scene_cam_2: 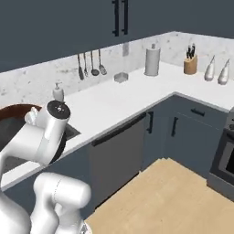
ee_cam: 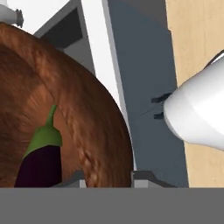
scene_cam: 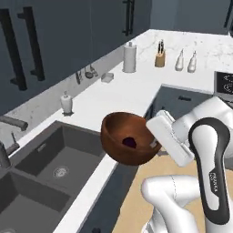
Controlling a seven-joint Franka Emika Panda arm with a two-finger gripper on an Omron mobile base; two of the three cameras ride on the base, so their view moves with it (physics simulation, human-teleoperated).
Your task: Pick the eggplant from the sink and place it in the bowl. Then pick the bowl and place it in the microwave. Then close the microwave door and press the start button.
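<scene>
My gripper is shut on the right rim of the reddish-brown wooden bowl. The bowl hangs in the air, tilted, over the counter's front edge and just right of the sink. The small dark purple eggplant lies inside the bowl. In the hand view the gripper pinches the bowl wall between its tips, and the eggplant with its green cap rests on the bowl's inner slope. From the right base view my arm covers most of the bowl. The microwave is out of view.
A dark faucet stands at the sink's left. On the white counter are a soap dispenser, a paper towel roll, a knife block and two bottles. A range sits at the far right. Below are dark cabinets and wooden floor.
</scene>
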